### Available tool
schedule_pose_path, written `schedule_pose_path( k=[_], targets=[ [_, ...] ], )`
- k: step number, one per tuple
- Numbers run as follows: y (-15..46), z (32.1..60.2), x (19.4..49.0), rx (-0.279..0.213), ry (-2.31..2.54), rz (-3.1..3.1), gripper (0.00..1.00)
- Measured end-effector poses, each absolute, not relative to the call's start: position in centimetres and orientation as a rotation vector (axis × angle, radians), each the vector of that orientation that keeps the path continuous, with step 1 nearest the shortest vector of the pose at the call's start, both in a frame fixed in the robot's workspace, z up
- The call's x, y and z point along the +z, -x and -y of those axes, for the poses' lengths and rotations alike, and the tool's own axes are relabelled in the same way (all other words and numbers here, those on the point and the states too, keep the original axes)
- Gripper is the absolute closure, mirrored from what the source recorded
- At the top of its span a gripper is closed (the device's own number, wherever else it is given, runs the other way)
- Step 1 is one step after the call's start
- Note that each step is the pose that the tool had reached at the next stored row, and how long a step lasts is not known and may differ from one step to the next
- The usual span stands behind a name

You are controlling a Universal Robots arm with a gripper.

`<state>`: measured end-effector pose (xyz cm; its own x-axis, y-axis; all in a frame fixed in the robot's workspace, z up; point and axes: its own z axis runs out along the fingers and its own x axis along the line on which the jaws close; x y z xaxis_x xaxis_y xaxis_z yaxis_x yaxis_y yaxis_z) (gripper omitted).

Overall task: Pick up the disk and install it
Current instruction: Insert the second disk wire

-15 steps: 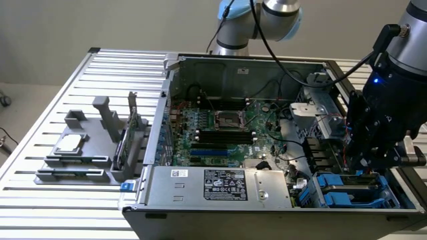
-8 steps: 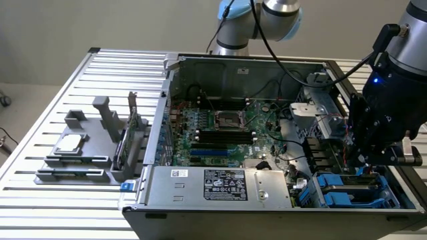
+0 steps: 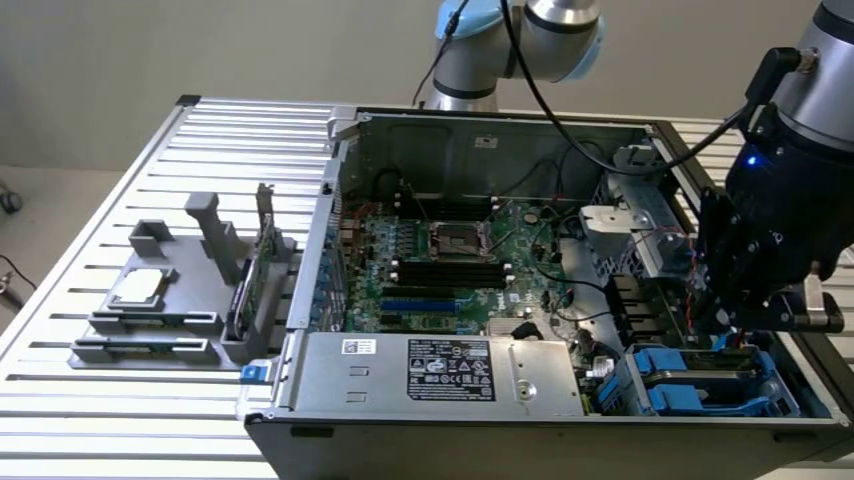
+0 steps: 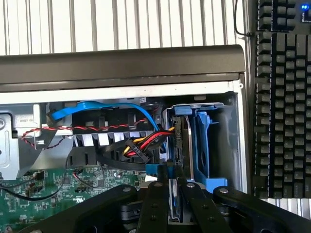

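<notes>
The disk [image 4: 173, 196] is seen edge-on, a thin grey slab with a blue carrier rim. It stands upright in the drive cage at the corner of the open computer case [image 3: 441, 430]. My gripper [image 4: 174, 201] has its two black fingers [image 4: 155, 199] pressed against either side of the disk's near edge. In the exterior view the gripper [image 3: 727, 335] hangs over the blue drive bays [image 3: 694, 385] at the case's front, on the exterior view's right. How deep the disk sits in its slot is hidden.
A blue plastic bay bracket [image 4: 204, 145] stands beside the disk. Red, yellow and black power leads [image 4: 146, 143] and a blue data cable [image 4: 97, 109] lie close by. A keyboard [image 4: 284, 97] lies outside the case. A grey parts holder [image 3: 167, 300] stands on the slatted table.
</notes>
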<state>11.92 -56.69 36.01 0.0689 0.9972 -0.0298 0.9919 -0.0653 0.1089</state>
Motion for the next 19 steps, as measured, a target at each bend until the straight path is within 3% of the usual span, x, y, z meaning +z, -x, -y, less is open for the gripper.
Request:
schedule_pose_path(
  k=[5,19],
  targets=[
    [-11.9,57.2,36.0,0.092,-2.228,-2.081,0.84],
    [-11.9,59.1,35.1,0.211,-2.284,-2.122,0.84]
  ],
)
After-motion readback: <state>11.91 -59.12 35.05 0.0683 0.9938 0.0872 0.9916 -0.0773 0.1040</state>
